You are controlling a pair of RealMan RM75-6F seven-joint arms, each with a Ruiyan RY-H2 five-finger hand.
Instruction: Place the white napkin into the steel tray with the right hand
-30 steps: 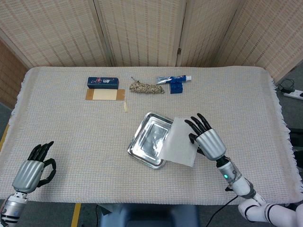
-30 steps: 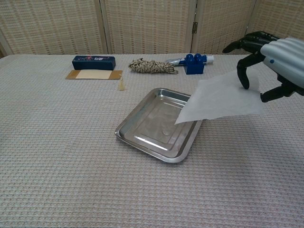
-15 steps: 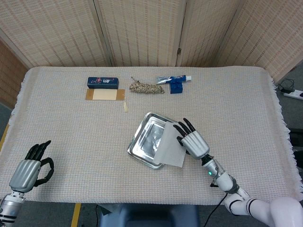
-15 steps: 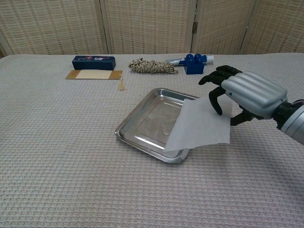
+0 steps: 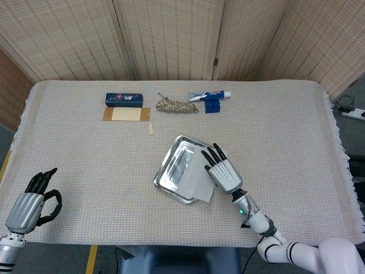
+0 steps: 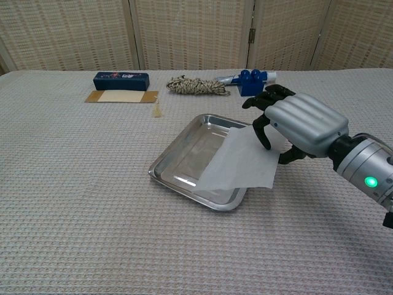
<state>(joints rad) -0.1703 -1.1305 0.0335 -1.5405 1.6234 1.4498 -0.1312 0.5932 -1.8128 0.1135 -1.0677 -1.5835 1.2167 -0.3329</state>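
The steel tray [image 5: 171, 165] [image 6: 184, 153] lies near the middle of the table. My right hand [image 5: 221, 169] [image 6: 298, 123] pinches one edge of the white napkin [image 5: 197, 180] [image 6: 242, 165] just above the tray's right side. The napkin hangs tilted over the tray's right half, and its right part passes the tray's right rim. My left hand [image 5: 28, 202] is at the table's near left edge with nothing in it, fingers apart and slightly curled; only the head view shows it.
Along the far side lie a dark blue box [image 5: 124, 100] on a cardboard piece [image 5: 126, 114], a coil of rope [image 5: 175, 106], a toothpaste tube [image 5: 208, 95] and a blue block [image 5: 212, 105]. A woven cloth [image 5: 85, 148] covers the table.
My right hand has carried the napkin leftward and lower, from beside the tray to over its right half. The left hand has risen slightly.
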